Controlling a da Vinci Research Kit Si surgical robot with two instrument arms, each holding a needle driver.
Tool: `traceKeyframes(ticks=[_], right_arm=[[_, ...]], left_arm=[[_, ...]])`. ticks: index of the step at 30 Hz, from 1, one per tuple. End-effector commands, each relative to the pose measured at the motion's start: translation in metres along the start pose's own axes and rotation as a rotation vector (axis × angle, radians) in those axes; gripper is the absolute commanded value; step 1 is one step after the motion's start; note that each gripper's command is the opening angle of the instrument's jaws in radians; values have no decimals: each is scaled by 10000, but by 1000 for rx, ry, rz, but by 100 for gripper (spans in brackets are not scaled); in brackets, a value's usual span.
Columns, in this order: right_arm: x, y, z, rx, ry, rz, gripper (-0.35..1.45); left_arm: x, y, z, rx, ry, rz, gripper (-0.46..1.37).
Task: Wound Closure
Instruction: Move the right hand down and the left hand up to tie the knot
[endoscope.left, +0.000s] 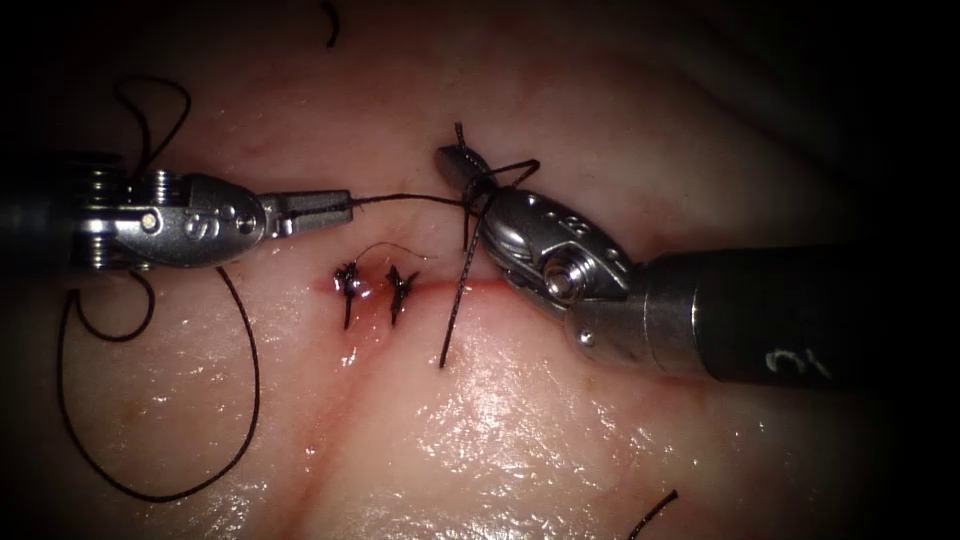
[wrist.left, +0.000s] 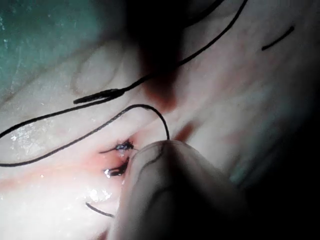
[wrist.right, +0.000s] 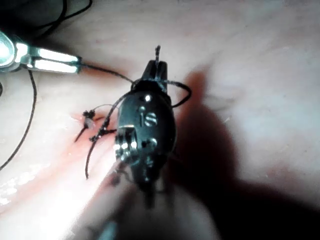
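Pincer (endoscope.left: 345, 208) clamping thread (endoscope.left: 400, 200) — wrist-view needle (wrist.left: 97, 96).

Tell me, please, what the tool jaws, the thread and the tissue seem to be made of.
Left tool and right tool: polished metal, judging by bright glints; both shut on the thread, and no needle is held. Thread: dark, thin, probably braided, since its cut ends fray. Tissue: pale, soft, wet flesh, glossy with highlights.
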Motion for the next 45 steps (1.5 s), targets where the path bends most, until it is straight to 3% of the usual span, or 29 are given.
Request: traceKeyframes(ticks=[1,5,10,15,23,28,39,45], right_arm=[[0,-2,-4,6,7,-9,-35],[-2,-9,-16,15,16,-20,-35],[-9,-15,-29,28,16,-34,-35],[-16,-24,-43,39,17,-42,-35],[-34,-36,-62,44,29,-58,-35],[-45,-41,-76,47,33,-68,-35],[-77,-52,-115,48,45,-100,-35],[-89,-52,-120,50,53,-110,-35]], left_arm=[[8,11,7,-3,2,-11,-35],[28,46,34,-14,7,-33,-35],[37,73,68,-32,15,-51,-35],[25,103,95,-44,-5,-54,-35],[-7,197,132,-132,-53,-31,-35],[-9,227,156,-140,-61,-30,-35],[41,276,202,-156,-91,-50,-35],[78,286,214,-165,-99,-80,-35]])
